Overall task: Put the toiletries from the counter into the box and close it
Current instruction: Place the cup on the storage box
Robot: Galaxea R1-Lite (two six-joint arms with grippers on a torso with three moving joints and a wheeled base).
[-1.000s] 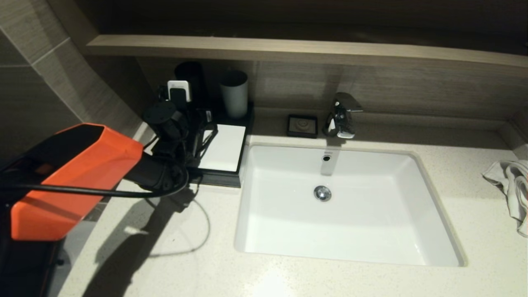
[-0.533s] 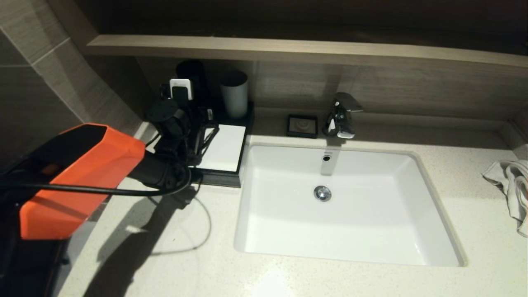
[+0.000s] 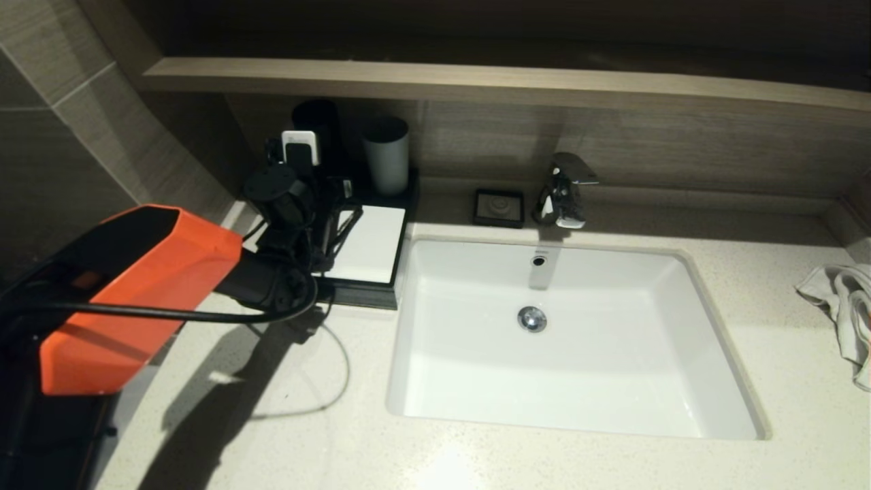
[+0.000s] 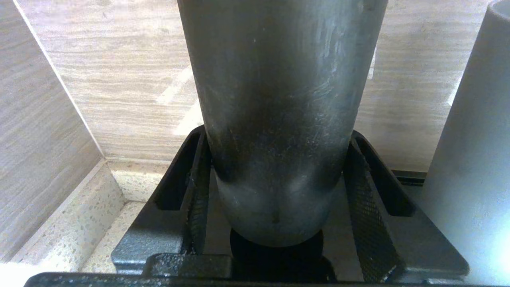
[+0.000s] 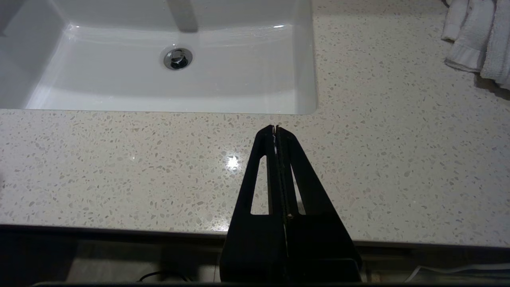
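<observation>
The left gripper (image 4: pixel 275 183) reaches forward, fingers (image 4: pixel 360 211) spread and clamped around a cylinder; right gripper (image 5: pixel 275 129) hangs parked, fingers pressed together.

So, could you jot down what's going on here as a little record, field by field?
left gripper: gripping the dark cup from both sides
right gripper: shut, above the counter near its front edge
box: white top, left of the basin
grey cup: upright behind the box
towel: crumpled, far right of the counter
packets: none in view
</observation>
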